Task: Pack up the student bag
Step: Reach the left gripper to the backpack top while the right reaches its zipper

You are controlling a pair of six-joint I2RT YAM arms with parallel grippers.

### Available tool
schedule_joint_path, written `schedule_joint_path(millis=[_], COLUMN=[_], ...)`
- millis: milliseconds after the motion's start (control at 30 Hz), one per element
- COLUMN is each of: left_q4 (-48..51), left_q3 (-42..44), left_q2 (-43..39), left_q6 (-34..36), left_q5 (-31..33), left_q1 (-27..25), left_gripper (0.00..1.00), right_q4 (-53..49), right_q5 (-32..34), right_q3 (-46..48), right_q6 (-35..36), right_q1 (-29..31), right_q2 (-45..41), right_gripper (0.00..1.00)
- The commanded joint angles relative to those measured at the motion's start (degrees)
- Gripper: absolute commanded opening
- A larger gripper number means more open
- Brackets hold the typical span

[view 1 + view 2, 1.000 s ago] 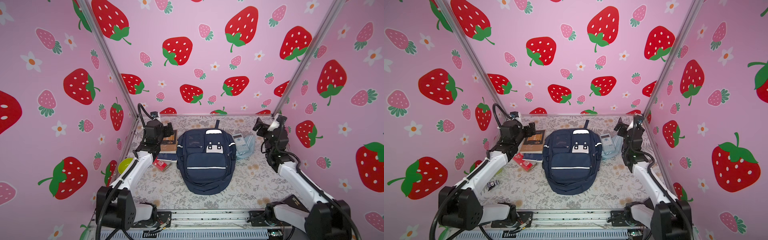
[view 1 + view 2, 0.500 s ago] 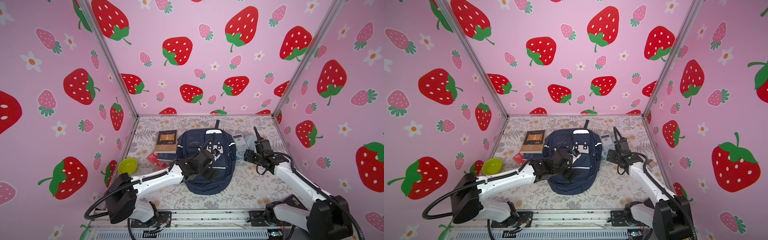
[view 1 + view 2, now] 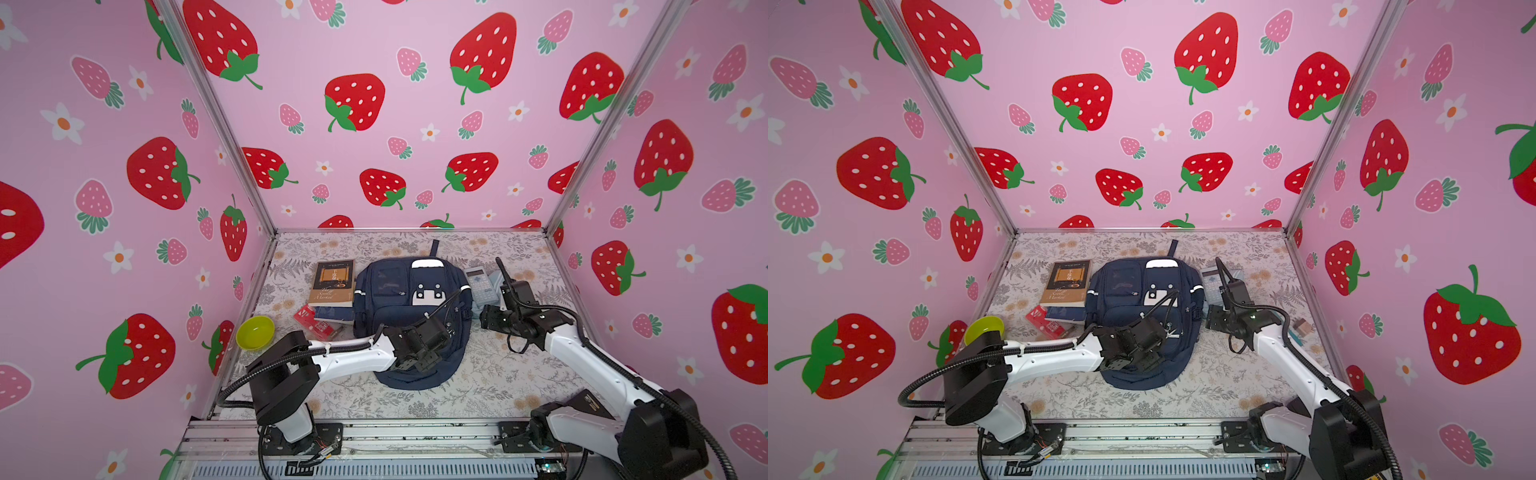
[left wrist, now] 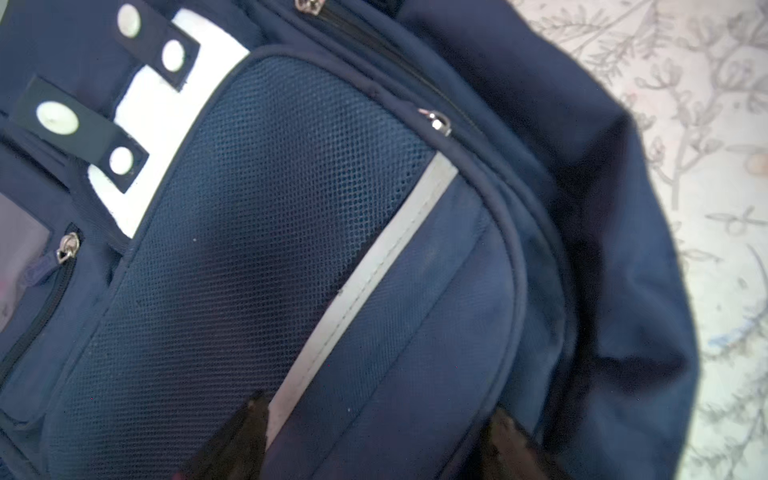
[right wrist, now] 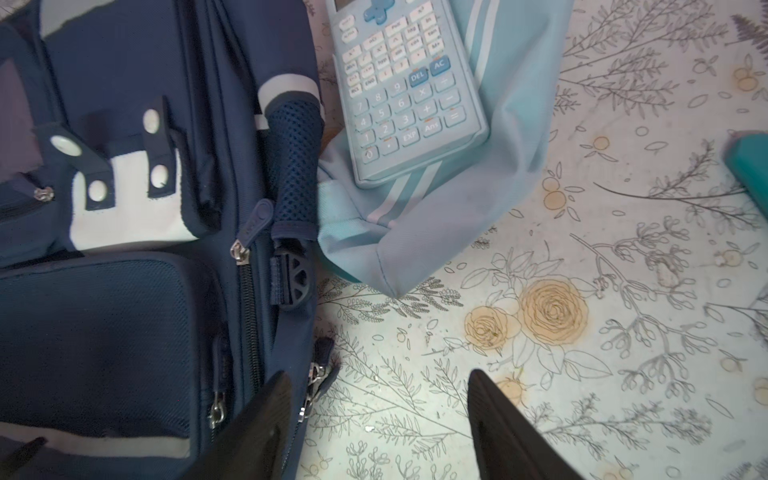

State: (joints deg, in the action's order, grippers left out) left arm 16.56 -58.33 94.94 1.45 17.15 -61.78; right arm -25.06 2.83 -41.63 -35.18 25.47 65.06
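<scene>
The bag (image 3: pixel 390 291) is lying flat, front up, in the middle of the surface (image 3: pixel 498 374), its zips seemingly shut, so opening it is likely coming first. The left fingers (image 4: pixel 245 440) are hanging spread over its front pocket (image 4: pixel 249 249), gripping nothing. The right fingers (image 5: pixel 257 432), likewise spread and empty, are straddling a side zip pull (image 5: pixel 318 372). Only the right wrist view is showing that pull; the top views are showing the book (image 3: pixel 332 282) beside the bag.

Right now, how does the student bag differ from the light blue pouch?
The student bag is navy with grey stripes; the pouch is light blue with pale stripes. The student bag is far larger than the pouch. A calculator rests on the pouch, none on the student bag. Both are fabric.
</scene>
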Motion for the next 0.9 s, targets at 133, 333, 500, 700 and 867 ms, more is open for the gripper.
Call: schedule_joint_path(millis=[133,333,500,700,867], left_q4=[-5.7,-10.9,-11.0,-10.5,-10.5], left_q3=[-1.9,0.5,0.8,1.8,1.9], left_q2=[-1.5,-7.2,-11.6,-18.0,-22.0], left_q6=[2.1,5.6,6.8,5.3,4.3], left_q5=[8.7,7.9,1.6,-11.0,-18.0], left_q1=[-0.2,0.4,3.5,9.7,13.9], left_gripper=[0.37,0.11,0.0,0.0,0.0], right_q4=[11.9,24.6,40.7,55.5,60.8], right_q5=[-2.7,-24.2,-38.7,-46.7,-51.5], right_q3=[9.8,14.1,19.6,23.5,25.1], right_q6=[-0.2,3.3,1.3,-3.0,-4.7], right_q1=[0.4,-4.3,-9.0,-11.3,-11.8], right_q2=[-12.4,-10.2,-5.5,-3.3,-2.6], right_gripper=[0.71,0.69,0.64,0.64,0.62])
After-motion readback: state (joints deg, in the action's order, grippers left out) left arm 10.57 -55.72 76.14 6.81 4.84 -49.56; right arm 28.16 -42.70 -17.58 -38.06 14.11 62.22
